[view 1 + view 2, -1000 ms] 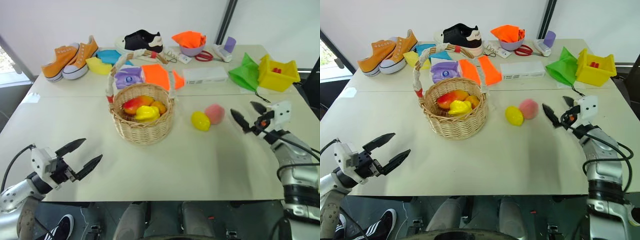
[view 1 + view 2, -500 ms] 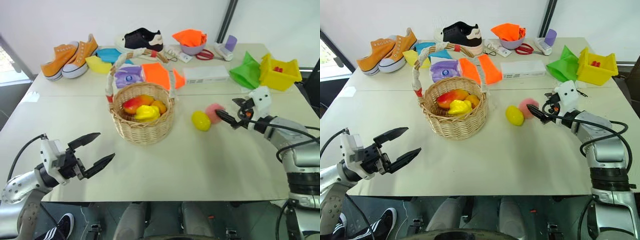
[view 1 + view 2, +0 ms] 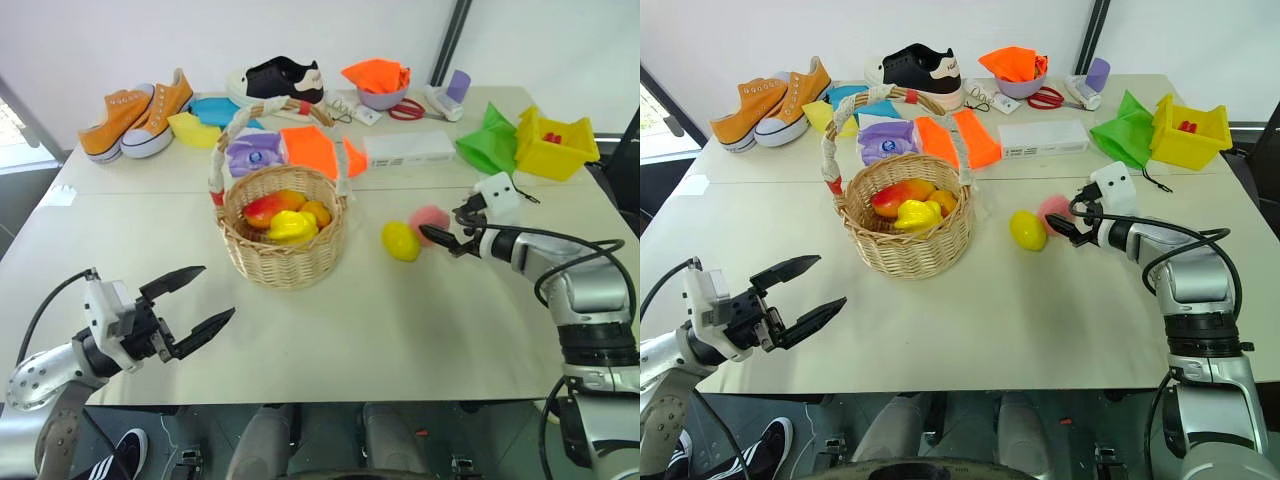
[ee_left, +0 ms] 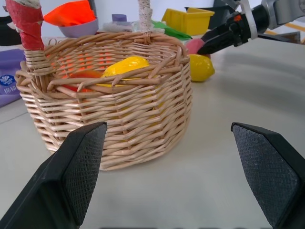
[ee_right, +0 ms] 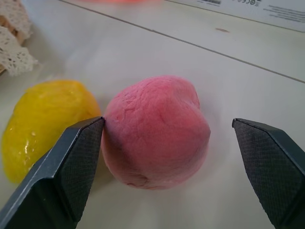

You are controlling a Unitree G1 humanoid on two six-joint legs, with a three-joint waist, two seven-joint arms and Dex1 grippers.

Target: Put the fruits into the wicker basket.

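Observation:
The wicker basket (image 3: 283,268) stands at the table's middle with red-orange and yellow fruits (image 3: 275,209) inside. To its right on the table lie a yellow lemon (image 3: 400,241) and a pink peach (image 3: 431,216), side by side. My right gripper (image 3: 440,226) is open, tilted down at the peach. In the right wrist view its fingers (image 5: 71,167) flank the peach (image 5: 155,131), one between peach and lemon (image 5: 47,126). My left gripper (image 3: 215,292) hovers open and empty at the near left, facing the basket (image 4: 119,119).
Along the far edge lie orange sneakers (image 3: 140,115), a black shoe (image 3: 285,78), a purple bowl (image 3: 385,100) with an orange cloth, folded orange cloths (image 3: 315,150), a white box (image 3: 410,148), a green cloth (image 3: 490,140) and a yellow bin (image 3: 555,148).
My right gripper has swung in leftward and dipped, so its open fingers now flank the peach. The left gripper drifted a little rightward, toward the basket.

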